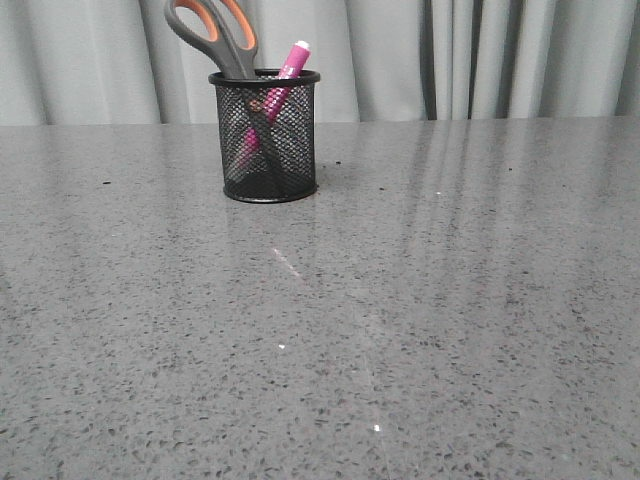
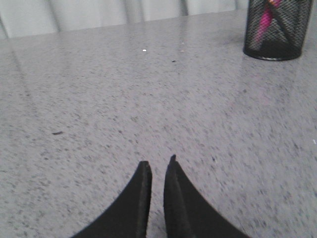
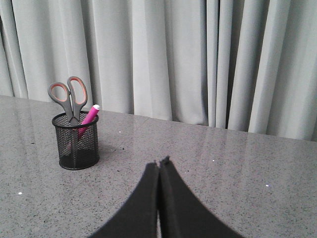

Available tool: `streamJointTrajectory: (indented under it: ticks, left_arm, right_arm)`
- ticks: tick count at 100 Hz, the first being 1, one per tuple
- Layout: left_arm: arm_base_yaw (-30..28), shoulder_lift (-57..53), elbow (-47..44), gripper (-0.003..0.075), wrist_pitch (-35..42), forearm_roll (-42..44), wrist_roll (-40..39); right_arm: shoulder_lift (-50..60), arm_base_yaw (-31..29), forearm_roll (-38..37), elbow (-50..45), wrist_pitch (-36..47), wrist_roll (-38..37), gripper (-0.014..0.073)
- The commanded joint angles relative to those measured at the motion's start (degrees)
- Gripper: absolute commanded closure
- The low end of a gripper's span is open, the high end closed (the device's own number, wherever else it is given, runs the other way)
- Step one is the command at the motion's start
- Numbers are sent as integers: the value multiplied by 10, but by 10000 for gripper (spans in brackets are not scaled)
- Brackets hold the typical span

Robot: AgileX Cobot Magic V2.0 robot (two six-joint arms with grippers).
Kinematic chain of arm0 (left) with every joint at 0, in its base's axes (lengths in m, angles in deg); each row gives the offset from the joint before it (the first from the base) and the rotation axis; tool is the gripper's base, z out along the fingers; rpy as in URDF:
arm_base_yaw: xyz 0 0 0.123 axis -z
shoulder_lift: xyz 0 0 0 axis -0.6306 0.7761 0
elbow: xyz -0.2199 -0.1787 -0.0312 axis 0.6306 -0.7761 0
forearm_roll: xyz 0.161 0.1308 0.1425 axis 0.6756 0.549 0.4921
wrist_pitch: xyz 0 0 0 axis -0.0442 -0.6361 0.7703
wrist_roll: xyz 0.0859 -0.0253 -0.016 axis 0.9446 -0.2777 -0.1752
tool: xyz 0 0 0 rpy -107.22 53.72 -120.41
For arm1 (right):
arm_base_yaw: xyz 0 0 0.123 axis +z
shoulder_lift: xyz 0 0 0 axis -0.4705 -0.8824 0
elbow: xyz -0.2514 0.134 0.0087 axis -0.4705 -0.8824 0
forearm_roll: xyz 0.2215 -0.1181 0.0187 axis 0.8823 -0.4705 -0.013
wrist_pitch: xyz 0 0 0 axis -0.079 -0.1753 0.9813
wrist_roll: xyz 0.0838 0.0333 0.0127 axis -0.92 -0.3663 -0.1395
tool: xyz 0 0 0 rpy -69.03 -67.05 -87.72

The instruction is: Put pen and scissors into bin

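**Pen and scissors in the bin, both hands empty**

Worktop fills the lower part of the front frame, grey, speckled and bare of either arm, so you must go to the wrist views for the hands. Your left hand sits low over the stone with its fingers nearly together, a thin gap between them and nothing held. Your right hand is pressed closed, also holding nothing.

Farther back, in the upper left of the front frame, stands the bin, upright. The scissors stand in it blades down, handles leaning toward the upper left above the rim. The pen stands in it too, white tip up, slanting toward the upper right and crossing the scissors inside the mesh.

From your left hand the bin lies in the upper right of that wrist frame; from your right, at middle left, well apart. Which arm is nearer you cannot judge. To my eye no placing remains.

No brand, label or readable writing shows anywhere.
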Motion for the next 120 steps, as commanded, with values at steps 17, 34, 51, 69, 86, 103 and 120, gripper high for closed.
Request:
streamJointTrajectory:
  ticks: [17,34,51,69,86,103,120]
  left_arm:
    - [-42,-19,-25,677,15,-16,-10]
    - [-44,-19,-25,678,0,-16,-10]
    - [-44,-19,-25,677,0,-16,-10]
    - [-44,-19,-25,677,0,-16,-10]
    - [-44,-19,-25,678,0,-16,-10]
    - [-44,-19,-25,677,0,-16,-10]
    - [-44,-19,-25,677,0,-16,-10]
  right_arm:
    - [-8,0,-14,13,45,1,670]
    - [-8,0,-14,13,45,1,670]
    - [-8,0,-14,13,45,1,670]
    - [-8,0,-14,13,45,1,670]
    - [-8,0,-14,13,45,1,670]
    - [-8,0,-14,11,47,1,670]
    - [-7,0,-14,11,47,1,670]
